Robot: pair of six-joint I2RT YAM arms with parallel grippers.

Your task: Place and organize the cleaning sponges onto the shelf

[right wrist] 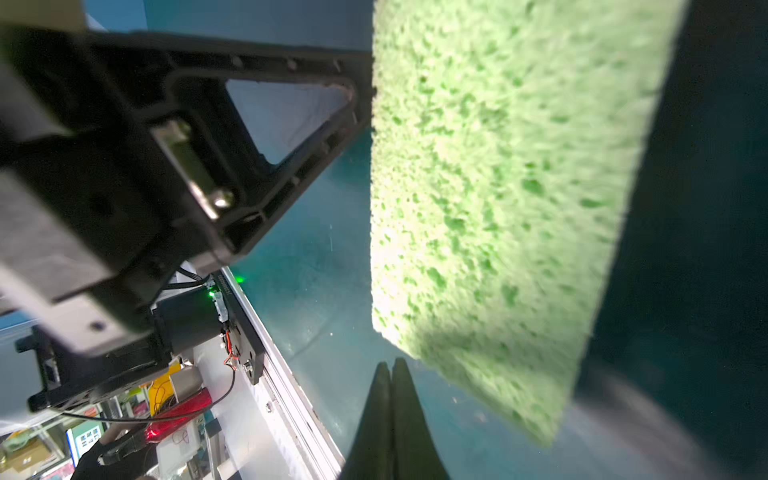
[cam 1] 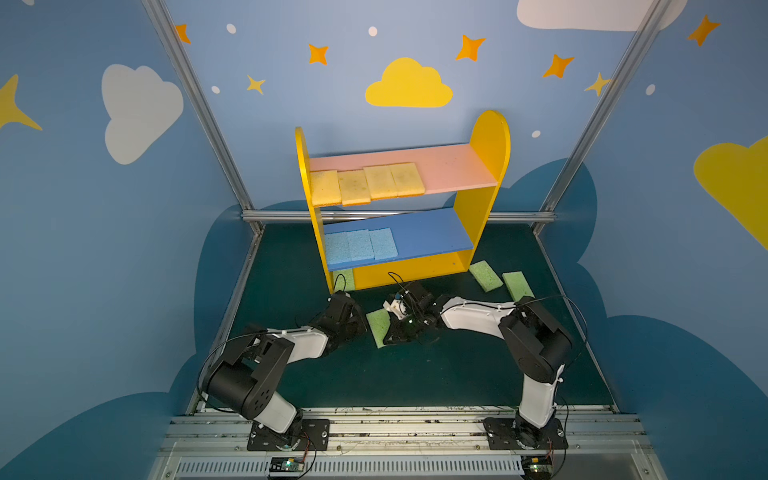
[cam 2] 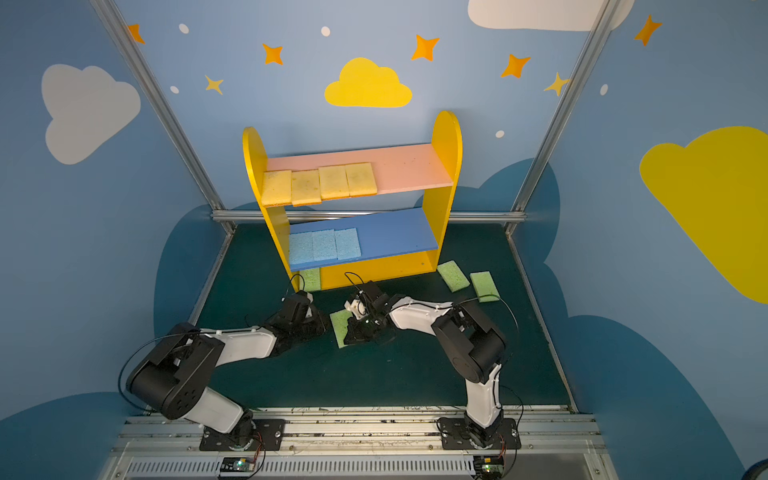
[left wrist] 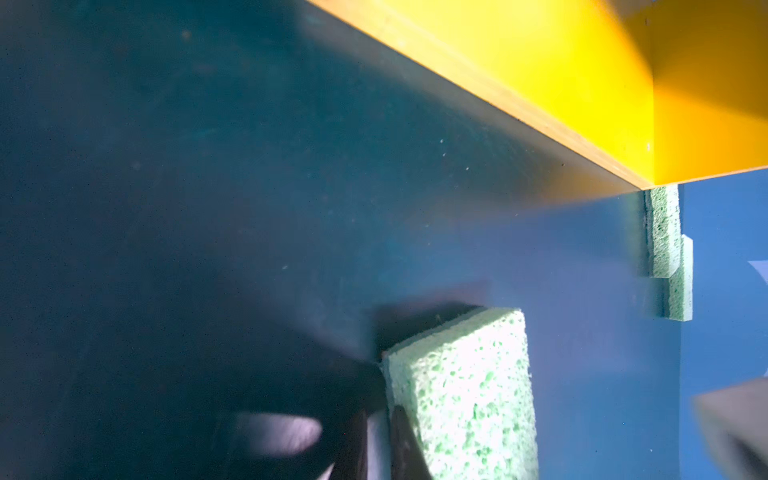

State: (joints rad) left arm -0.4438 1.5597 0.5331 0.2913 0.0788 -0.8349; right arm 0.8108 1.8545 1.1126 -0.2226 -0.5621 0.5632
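The shelf [cam 1: 490,137] stands at the back of the mat. Several yellow sponges [cam 1: 365,183] lie on its pink board and three blue sponges [cam 1: 359,245] on the blue board. One green sponge [cam 1: 347,279] sits at the base's left end. Another green sponge [cam 1: 377,328] [right wrist: 498,187] is between the two grippers. My left gripper [cam 1: 357,324] [left wrist: 386,415] is slightly open beside its edge, with a finger against the foam [left wrist: 465,395]. My right gripper [cam 1: 390,336] [right wrist: 390,365] is shut and empty, its tips just short of that sponge.
Two more green sponges [cam 1: 485,276] [cam 1: 517,284] lie on the dark mat to the right of the shelf, seen edge-on in the left wrist view [left wrist: 664,232]. Metal frame posts [cam 1: 199,108] and blue walls enclose the mat.
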